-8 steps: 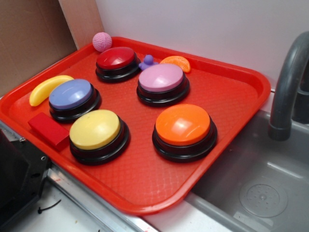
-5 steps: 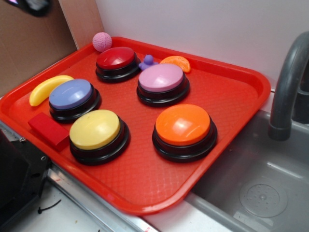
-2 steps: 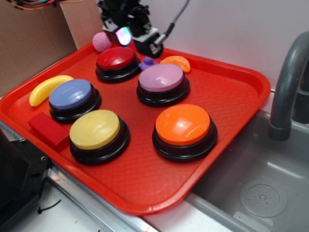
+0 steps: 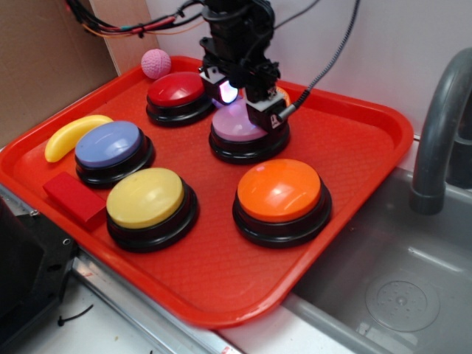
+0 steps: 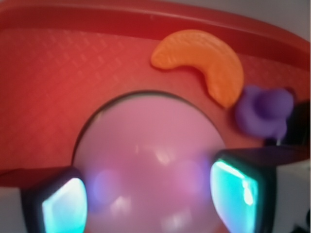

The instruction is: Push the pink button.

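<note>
The pink button [image 4: 234, 127] is a pale lilac-pink dome on a black base, standing mid-back on the red tray [image 4: 361, 140]. My gripper [image 4: 245, 107] is straight over it, open, with its lit fingertips low at the dome's top. In the wrist view the pink button [image 5: 150, 141] fills the space under my gripper [image 5: 150, 199], and the two glowing pads [image 5: 63, 206] stand wide apart on either side. Nothing is held. Whether the fingertips touch the cap does not show.
Red [image 4: 177, 90], blue-purple [image 4: 108, 144], yellow [image 4: 145, 198] and orange [image 4: 279, 190] buttons surround it. A banana [image 4: 74, 133], a red block [image 4: 74, 198] and a pink ball [image 4: 155, 63] lie left; an orange slice [image 5: 204, 63] and a purple toy [image 5: 265, 111] behind. A sink faucet [image 4: 442, 118] stands right.
My gripper came in from the upper left, passed over the red button and dropped down and right onto the spot above the pink button.
</note>
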You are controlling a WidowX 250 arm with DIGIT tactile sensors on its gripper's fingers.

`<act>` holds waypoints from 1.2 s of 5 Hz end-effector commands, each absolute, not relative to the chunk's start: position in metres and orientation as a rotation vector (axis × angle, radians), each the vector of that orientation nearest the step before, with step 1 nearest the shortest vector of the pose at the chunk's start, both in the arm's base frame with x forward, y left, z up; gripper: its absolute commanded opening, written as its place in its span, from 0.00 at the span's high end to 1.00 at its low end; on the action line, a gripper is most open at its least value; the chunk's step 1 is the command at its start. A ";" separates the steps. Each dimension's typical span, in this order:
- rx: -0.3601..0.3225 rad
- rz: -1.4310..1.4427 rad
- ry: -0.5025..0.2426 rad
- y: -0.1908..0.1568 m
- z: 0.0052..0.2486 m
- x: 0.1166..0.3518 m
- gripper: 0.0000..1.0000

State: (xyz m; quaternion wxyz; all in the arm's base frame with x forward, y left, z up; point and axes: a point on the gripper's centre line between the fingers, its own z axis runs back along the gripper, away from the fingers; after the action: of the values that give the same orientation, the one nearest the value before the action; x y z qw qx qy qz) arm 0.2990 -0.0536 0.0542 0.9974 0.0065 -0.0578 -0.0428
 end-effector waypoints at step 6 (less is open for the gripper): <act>-0.043 -0.113 -0.130 -0.022 0.150 0.264 0.00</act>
State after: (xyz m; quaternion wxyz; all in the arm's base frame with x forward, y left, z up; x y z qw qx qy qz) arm 0.2553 -0.0254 0.1297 0.9978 -0.0198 -0.0243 -0.0582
